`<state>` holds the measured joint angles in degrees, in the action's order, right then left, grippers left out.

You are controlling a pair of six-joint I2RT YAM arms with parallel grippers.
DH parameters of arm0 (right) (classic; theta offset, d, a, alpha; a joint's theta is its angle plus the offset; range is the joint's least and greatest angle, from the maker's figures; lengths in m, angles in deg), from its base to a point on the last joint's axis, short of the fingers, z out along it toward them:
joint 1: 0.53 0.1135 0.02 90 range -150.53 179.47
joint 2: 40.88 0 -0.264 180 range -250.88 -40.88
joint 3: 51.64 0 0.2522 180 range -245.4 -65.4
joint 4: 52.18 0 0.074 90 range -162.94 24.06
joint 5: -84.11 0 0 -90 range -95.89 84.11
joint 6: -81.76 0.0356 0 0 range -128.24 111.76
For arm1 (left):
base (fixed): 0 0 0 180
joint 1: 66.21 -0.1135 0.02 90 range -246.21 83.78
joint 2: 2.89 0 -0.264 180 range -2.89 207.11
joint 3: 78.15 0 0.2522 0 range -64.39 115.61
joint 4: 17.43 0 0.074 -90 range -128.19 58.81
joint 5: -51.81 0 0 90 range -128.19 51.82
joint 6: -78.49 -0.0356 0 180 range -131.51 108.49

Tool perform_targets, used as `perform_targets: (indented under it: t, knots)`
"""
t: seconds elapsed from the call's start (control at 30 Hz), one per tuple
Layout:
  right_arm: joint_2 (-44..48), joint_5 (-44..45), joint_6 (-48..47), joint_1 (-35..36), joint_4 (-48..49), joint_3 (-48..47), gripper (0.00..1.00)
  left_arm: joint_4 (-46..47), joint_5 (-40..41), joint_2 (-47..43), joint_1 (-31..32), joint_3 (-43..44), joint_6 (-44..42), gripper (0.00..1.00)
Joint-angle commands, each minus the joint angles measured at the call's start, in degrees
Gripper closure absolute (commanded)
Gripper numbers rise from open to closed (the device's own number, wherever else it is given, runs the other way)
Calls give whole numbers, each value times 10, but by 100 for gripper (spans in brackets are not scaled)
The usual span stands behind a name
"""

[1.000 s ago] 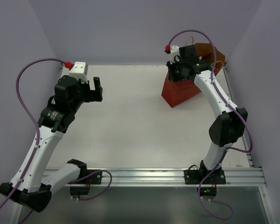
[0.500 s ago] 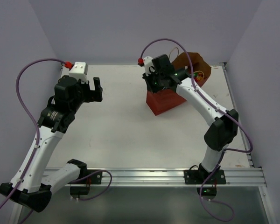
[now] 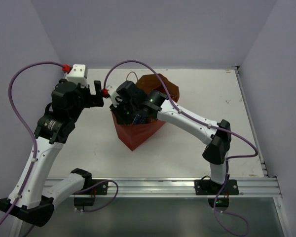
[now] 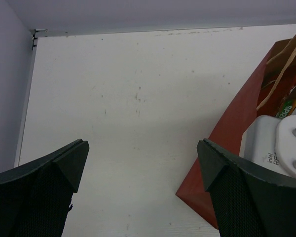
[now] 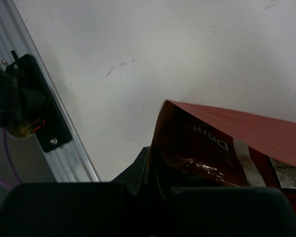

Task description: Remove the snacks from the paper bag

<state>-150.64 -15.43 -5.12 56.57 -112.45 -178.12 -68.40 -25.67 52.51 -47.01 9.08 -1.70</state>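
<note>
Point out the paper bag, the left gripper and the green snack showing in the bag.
paper bag (image 3: 135,134): top external view, near red outer wall.
left gripper (image 4: 140,145): left wrist view, open gap between fingertips.
green snack (image 4: 288,107): left wrist view, printed face inside bag mouth.

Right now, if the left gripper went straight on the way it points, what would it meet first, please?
Most likely the bare table: between the open jaws of the left gripper only tabletop shows. The paper bag lies to the right of that line, though depth is hard to judge.

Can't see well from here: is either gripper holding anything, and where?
The right gripper seems to pinch the red paper bag by its edge; the left gripper is open, empty.
</note>
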Motion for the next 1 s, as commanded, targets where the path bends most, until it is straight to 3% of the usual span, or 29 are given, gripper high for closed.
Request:
perform_targets:
  t: [0.0,0.07,0.17,0.37,0.67,0.97]
  knots:
    - [8,-18,38,16,16,-42,97,-7,24,-13,2,26,-17,0]
    - [9,-8,48,17,15,-43,89,-8,23,-13,2,26,-16,0]
    - [23,7,48,17,6,-50,61,-7,17,-13,3,24,-15,0]
    - [57,52,54,17,-39,-80,32,-1,-7,-2,2,34,-9,0]
    - [168,193,49,16,-65,-12,16,28,-120,39,2,53,-14,0]
    - [257,275,74,14,-59,51,11,35,-246,140,14,96,-29,0]
